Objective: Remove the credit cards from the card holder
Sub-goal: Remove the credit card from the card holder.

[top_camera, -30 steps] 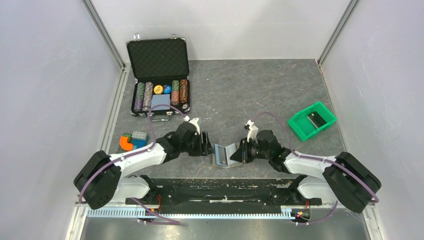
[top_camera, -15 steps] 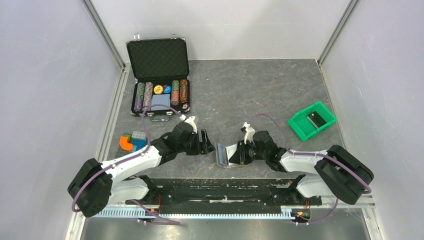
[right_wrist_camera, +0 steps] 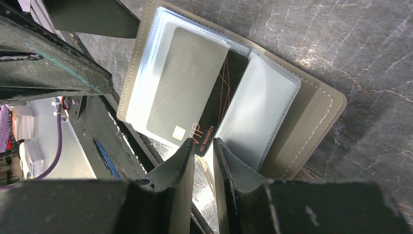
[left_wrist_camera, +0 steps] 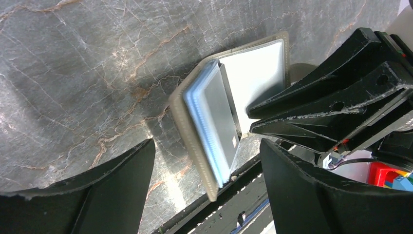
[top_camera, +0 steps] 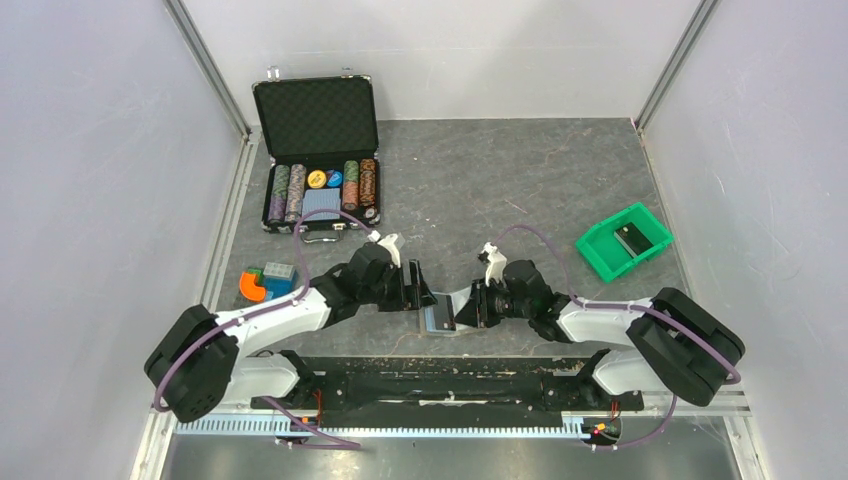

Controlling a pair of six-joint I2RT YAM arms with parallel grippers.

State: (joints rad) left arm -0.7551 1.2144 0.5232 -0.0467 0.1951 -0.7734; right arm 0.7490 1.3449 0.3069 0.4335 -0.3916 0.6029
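The tan card holder (top_camera: pixel 437 318) lies open on the table between my grippers. Its left half stands partly raised in the left wrist view (left_wrist_camera: pixel 187 126). Its clear pale-blue sleeves hold a black VIP card with a chip. The card also shows in the left wrist view (left_wrist_camera: pixel 221 117). My left gripper (top_camera: pixel 415 288) is wide open, its fingers (left_wrist_camera: pixel 97 195) either side of the holder's near end. My right gripper (right_wrist_camera: pixel 201 142) has only a narrow gap between its fingertips, with the black card's corner at the gap. It rests over the holder's right half (right_wrist_camera: pixel 311 122).
A black chip case (top_camera: pixel 318 150) stands open at the back left. A green bin (top_camera: pixel 622 240) with a dark item sits at the right. Coloured blocks (top_camera: pixel 265 282) lie left of the left arm. The black base rail (top_camera: pixel 440 385) runs just below the holder.
My right gripper has barely moved, and the raised right flap has come down. The holder has shifted slightly left. The left gripper has barely moved.
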